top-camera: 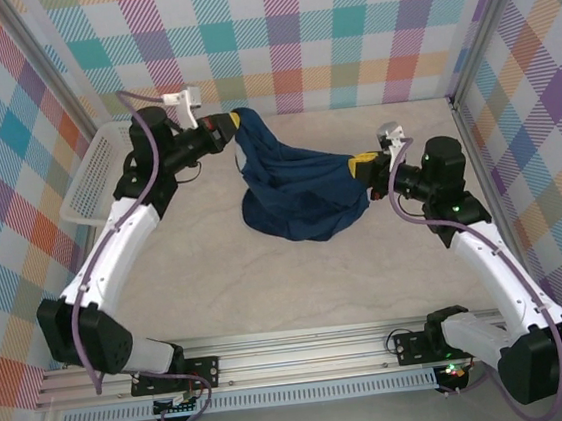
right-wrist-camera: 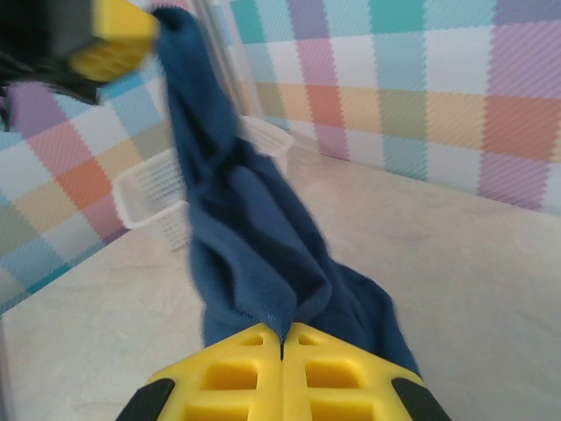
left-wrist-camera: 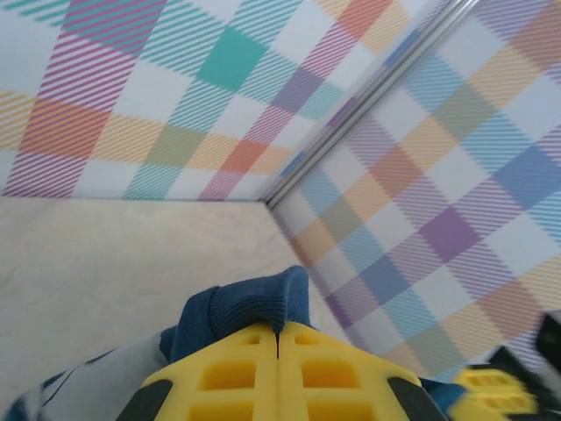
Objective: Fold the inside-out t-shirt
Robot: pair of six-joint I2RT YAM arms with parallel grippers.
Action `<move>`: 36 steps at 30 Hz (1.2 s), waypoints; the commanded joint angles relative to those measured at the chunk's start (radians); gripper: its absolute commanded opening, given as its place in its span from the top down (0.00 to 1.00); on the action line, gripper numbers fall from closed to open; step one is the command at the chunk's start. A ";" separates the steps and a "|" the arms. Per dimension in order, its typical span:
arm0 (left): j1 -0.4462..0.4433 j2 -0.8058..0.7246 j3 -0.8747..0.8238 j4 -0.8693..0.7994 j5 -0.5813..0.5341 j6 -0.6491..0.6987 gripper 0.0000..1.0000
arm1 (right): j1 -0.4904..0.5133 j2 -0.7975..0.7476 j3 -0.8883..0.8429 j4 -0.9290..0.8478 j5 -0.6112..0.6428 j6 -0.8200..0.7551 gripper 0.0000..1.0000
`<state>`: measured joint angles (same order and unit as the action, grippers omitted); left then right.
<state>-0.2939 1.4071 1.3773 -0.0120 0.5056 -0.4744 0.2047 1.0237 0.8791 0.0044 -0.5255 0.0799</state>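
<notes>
Here, left hand [top-camera: 222,127] and right hand [top-camera: 363,167] pinch the t-shirt [top-camera: 294,194] over a pale table [top-camera: 269,287]; plaid walls [top-camera: 292,28].

Pale table [top-camera: 208,278] under white basket [top-camera: 92,185], t-shirt [top-camera: 294,194]

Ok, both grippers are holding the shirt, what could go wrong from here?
The left gripper pinches only a thin rolled edge of the t-shirt, so that hold may slip under tension. The t-shirt hangs bunched between it and the right gripper, so laying it down as is could trap creases. The left arm sits close to the white basket and might nudge it.
</notes>
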 commanded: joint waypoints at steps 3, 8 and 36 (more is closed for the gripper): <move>0.041 -0.048 -0.097 0.078 -0.024 -0.077 1.00 | 0.004 -0.025 -0.067 -0.050 0.232 0.083 1.00; 0.121 -0.120 -0.173 0.063 -0.085 -0.114 1.00 | 0.003 -0.060 -0.137 -0.122 0.435 0.169 1.00; -0.004 -0.123 -0.207 0.196 0.294 0.209 1.00 | 0.209 0.153 -0.138 0.024 0.083 -0.014 0.46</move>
<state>-0.2932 1.3052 1.1458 0.1524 0.7029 -0.3687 0.4164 1.1770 0.6708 -0.0372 -0.3183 0.1253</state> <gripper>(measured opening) 0.052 0.535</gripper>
